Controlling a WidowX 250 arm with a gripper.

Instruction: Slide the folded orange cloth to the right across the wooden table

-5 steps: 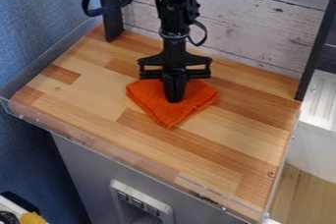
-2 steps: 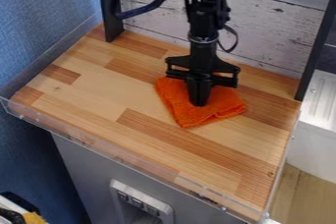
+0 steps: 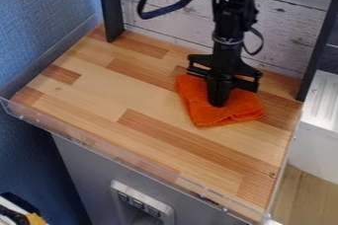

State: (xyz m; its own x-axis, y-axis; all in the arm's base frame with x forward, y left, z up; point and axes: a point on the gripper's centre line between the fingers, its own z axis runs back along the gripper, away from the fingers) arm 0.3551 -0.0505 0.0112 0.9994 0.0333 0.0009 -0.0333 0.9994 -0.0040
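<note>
Gripper [image 3: 218, 102] was clenched shut, tips down on the orange cloth [image 3: 206, 114], apparently pinning it flat on the wooden counter's [image 3: 99, 91] far right part.

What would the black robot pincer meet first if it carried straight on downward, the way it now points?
Most likely the orange folded cloth directly under the black pincer, then the wooden tabletop; whether it already touches is unclear.
</note>
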